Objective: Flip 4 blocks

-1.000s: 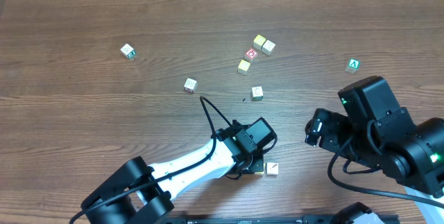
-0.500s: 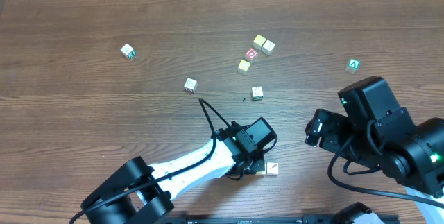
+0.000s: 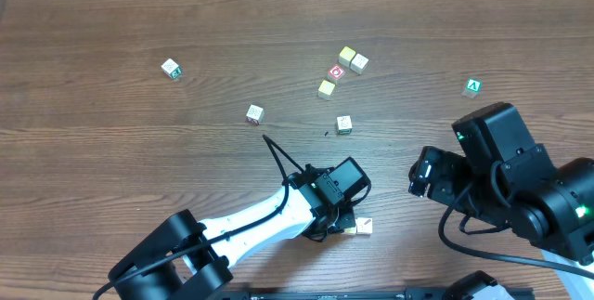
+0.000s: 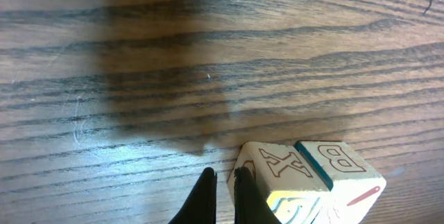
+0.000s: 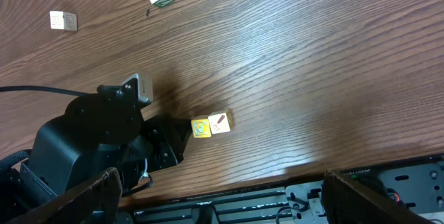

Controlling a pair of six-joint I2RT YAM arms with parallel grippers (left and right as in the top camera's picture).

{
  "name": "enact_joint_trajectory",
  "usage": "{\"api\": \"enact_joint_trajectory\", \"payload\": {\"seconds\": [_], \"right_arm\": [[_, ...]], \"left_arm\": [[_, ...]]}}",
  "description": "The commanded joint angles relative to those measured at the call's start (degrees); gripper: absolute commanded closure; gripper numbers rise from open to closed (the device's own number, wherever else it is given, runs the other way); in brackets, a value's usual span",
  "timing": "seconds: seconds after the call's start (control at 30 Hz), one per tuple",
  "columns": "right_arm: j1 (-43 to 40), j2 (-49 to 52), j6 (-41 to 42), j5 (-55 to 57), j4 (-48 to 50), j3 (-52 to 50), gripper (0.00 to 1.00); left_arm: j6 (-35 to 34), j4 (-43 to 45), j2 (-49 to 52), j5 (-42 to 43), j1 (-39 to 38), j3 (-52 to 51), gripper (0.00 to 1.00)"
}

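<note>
The left fingers (image 4: 202,202) are clenched together on nothing. Their tips are set just beside the X-marked block (image 4: 274,161), which is pressed against a B-marked block (image 4: 340,160) near the front edge of the counter (image 3: 111,151). The right fingers (image 5: 83,196) are spread wide, well apart from both.
</note>
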Motion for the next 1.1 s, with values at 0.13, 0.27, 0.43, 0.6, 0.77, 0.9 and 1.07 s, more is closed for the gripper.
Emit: {"api": "enact_joint_trajectory", "payload": {"seconds": [0.13,0.27,0.43,0.6,0.77,0.9,1.07], "right_arm": [[-0.11,-0.85,-0.39,0.55,0.15,1.42,0.07],[-0.11,-0.85,-0.39,0.55,0.15,1.42,0.07],[-0.11,-0.85,-0.39,0.52,0.15,1.42,0.07],[-0.11,-0.85,-0.39,0.55,0.15,1.42,0.07],[-0.11,-0.85,-0.39,0.55,0.17,1.42,0.07],[-0.11,-0.85,-0.39,0.55,0.15,1.42,0.07],[-0.11,-0.85,-0.39,0.55,0.07,1.42,0.07]], "left_arm": [[-4.92,0.20,0.20,0.66,0.24,-0.22,0.96],[-6.51,0.13,0.20,0.68,0.24,-0.24,0.96],[-9.86,0.22,0.20,0.68,0.24,-0.24,0.96],[-11.30,0.22,0.20,0.87,0.24,-0.22,0.96],[-12.39,0.22,0.20,0.92,0.24,-0.22,0.96],[-12.98,0.17,0.20,0.92,0.24,-0.22,0.96],[-8.04,-0.44,0.20,-0.28,0.70,-0.22,0.96]]}}
